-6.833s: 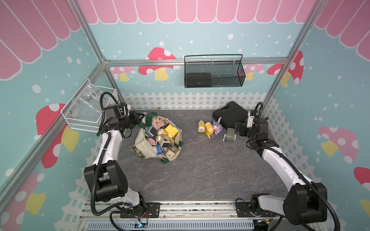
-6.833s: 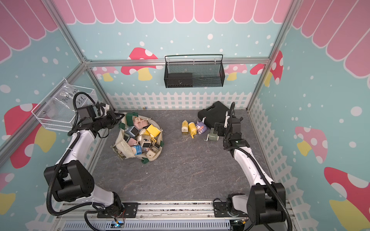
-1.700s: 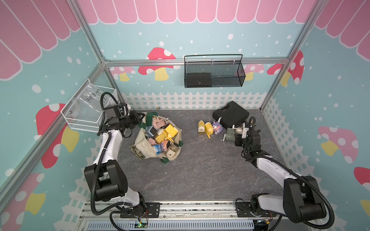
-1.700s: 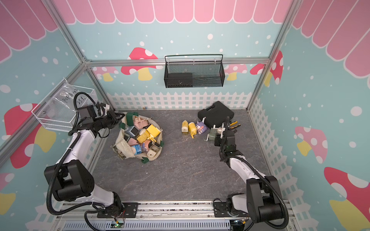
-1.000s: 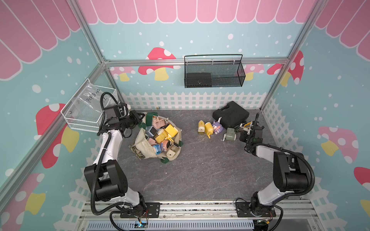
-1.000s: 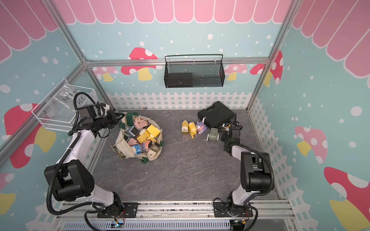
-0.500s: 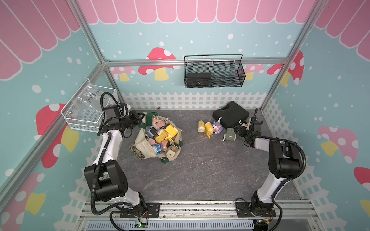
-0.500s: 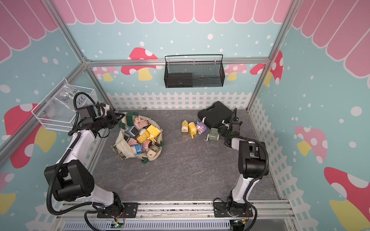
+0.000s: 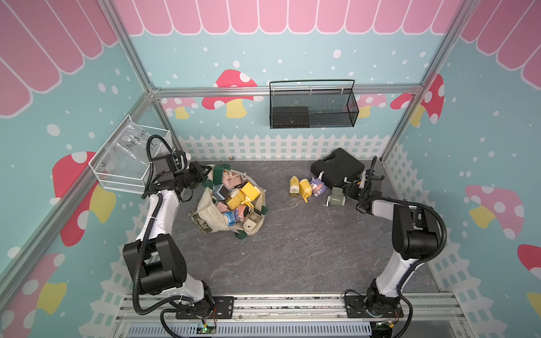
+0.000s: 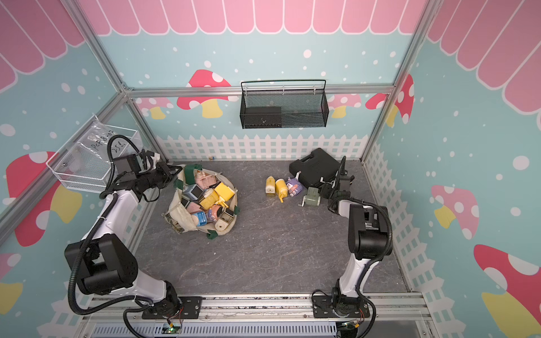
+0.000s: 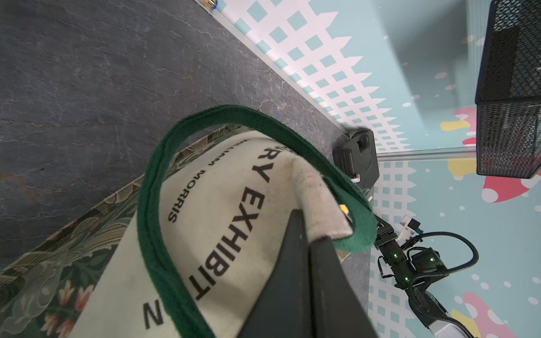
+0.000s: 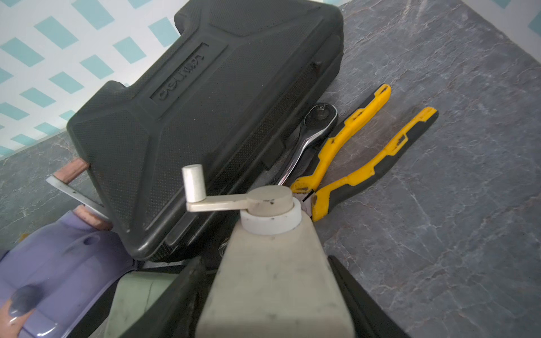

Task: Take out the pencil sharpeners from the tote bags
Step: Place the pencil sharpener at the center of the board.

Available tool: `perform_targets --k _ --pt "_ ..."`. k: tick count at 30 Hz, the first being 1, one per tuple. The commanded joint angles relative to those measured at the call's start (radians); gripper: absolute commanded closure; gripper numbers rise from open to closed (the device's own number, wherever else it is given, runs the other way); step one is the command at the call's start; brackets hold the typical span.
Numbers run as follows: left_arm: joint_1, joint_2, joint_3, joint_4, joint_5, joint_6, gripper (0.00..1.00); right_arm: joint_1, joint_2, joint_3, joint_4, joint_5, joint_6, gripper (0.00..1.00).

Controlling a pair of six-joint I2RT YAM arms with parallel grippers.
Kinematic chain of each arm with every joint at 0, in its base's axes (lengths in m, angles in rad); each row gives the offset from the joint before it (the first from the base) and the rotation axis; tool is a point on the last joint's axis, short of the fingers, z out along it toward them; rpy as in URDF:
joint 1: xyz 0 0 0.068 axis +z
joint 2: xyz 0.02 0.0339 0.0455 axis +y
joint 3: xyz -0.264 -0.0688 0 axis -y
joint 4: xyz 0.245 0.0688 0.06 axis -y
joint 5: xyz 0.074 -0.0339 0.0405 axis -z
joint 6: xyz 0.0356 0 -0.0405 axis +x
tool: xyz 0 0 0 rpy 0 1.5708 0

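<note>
My right pincer (image 12: pixel 265 263) straddles beige sharpener (image 12: pixel 272 292), crank end toward black case (image 12: pixel 205 102), base cut off; grip indeterminate. Left pincer (image 11: pixel 310 234) clamped on tote bag (image 11: pixel 219 204).

Tote bag (image 11: pixel 205 234) lettering WILLIAM MORRIS, EXHIBIT (cut off), black case (image 12: pixel 190 117) embossing illegible

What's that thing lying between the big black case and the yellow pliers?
A shiny metal ratchet wrench lies in the gap, alongside the edge of the black case and next to the yellow-handled pliers. It shows plainly only in the right wrist view.
</note>
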Motion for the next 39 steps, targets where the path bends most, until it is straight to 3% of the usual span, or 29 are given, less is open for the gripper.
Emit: perform_targets --k 1,21,28,32,39 --pt "0.016 -0.01 -0.001 0.033 0.022 -0.008 1.0 -0.008 -0.005 0.001 -0.001 -0.012 -0.005 0.33" --pt "0.017 -0.011 -0.001 0.033 0.024 -0.012 1.0 -0.007 -0.254 -0.147 -0.013 -0.042 0.019 0.25" --pt "0.016 -0.01 -0.001 0.031 0.022 -0.012 1.0 0.011 -0.404 -0.211 -0.013 -0.142 0.048 0.27" --pt "0.016 -0.013 -0.002 0.033 0.022 -0.012 1.0 0.075 -0.497 -0.232 -0.003 -0.2 0.055 0.29" --pt "0.015 -0.011 -0.003 0.033 0.021 -0.012 1.0 0.316 -0.553 -0.154 -0.071 -0.203 -0.039 0.31"
